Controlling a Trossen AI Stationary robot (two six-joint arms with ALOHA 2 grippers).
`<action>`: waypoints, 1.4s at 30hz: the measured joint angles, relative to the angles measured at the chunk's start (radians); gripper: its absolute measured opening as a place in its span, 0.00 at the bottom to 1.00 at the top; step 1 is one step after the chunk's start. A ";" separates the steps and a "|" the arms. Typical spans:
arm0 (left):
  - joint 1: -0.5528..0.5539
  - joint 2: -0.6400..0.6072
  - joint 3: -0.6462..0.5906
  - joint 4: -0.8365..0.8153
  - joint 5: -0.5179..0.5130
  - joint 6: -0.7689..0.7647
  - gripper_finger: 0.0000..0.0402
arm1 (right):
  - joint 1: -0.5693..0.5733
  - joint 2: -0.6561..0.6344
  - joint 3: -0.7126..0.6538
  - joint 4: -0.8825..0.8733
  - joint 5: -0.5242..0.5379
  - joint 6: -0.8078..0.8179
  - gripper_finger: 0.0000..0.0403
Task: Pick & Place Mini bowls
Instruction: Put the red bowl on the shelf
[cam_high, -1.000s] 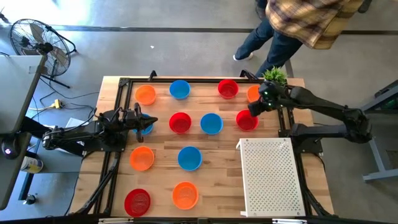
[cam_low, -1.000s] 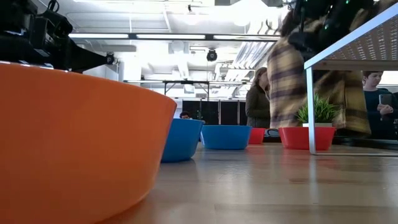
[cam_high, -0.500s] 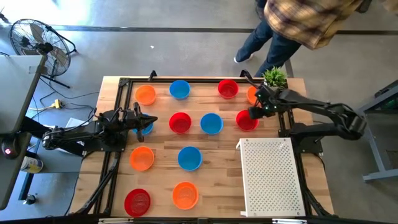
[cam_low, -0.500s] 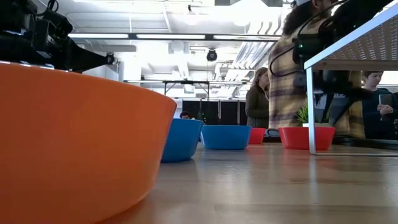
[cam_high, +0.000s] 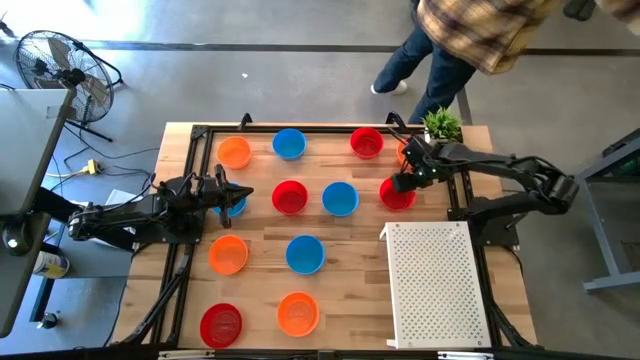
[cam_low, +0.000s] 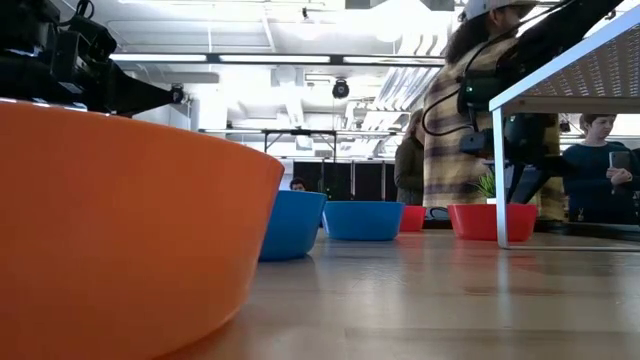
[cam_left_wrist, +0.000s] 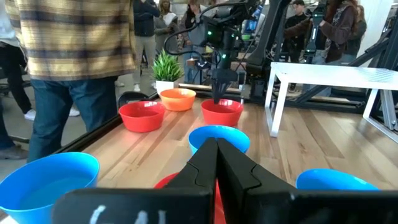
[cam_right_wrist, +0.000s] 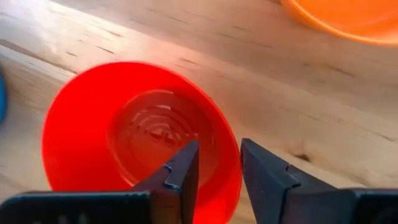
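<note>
One red mini bowl (cam_right_wrist: 140, 140) targeted | right gripper (cam_right_wrist: 219, 163) now lowered, part-open astride its rim, ungrasped | left gripper (cam_left_wrist: 216, 163) shut, empty, idle

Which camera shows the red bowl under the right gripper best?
The right wrist view: the red mini bowl fills it, the right gripper straddling its rim. The high view shows it small, the left wrist view distant, the low view side-on.
</note>
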 joint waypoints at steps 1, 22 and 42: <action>0.000 0.000 0.000 0.000 0.000 0.000 0.00 | 0.000 0.002 0.000 0.008 -0.012 -0.003 0.24; 0.000 0.000 0.000 0.000 0.001 -0.001 0.00 | 0.000 0.113 0.000 0.062 -0.050 -0.016 0.15; 0.000 0.000 0.000 0.015 0.003 -0.001 0.00 | 0.011 -0.118 0.223 -0.220 -0.060 -0.031 0.01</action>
